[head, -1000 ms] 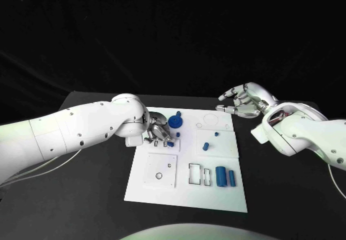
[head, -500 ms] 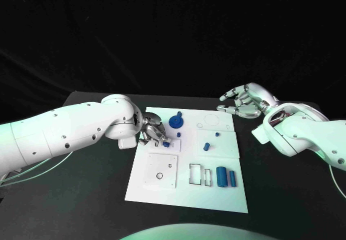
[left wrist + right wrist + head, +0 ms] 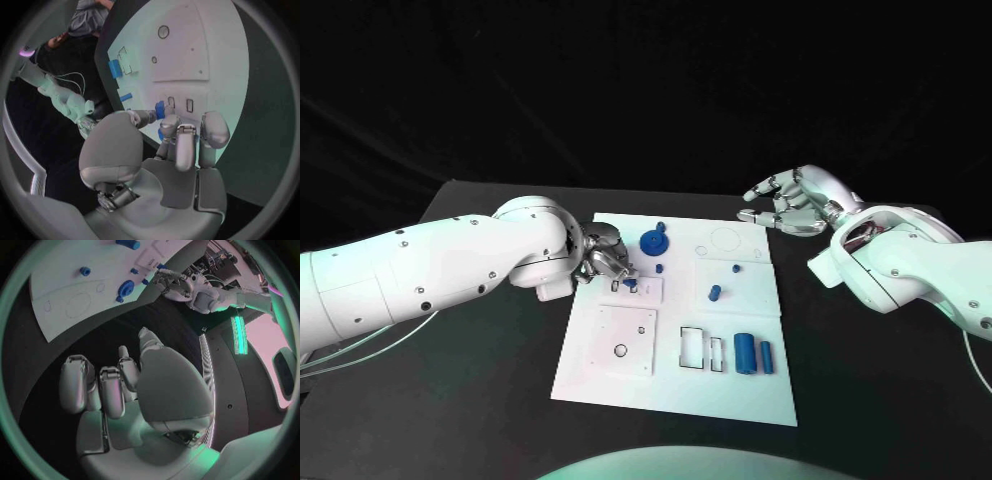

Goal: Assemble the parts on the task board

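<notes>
Black table [image 3: 473,400] under a dark backdrop carries the white task board [image 3: 733,385] at its middle, and every place below is told from that board. Over the board's far-left part, the left hand [image 3: 607,262] reaches in from the left edge with its fingers [image 3: 178,145] drawn together, pinching a small blue part [image 3: 160,109] at two slots in the board's small raised plate. Beside that hand, toward the board's far edge, stands a round blue part [image 3: 652,241]; two small blue pegs [image 3: 713,293] sit near the board's middle, and two blue cylinders [image 3: 744,353] lie side by side near its front right. Off the board's far-right corner, the right hand [image 3: 790,204] hovers above the table, fingers loosely curled and apart, holding nothing.
</notes>
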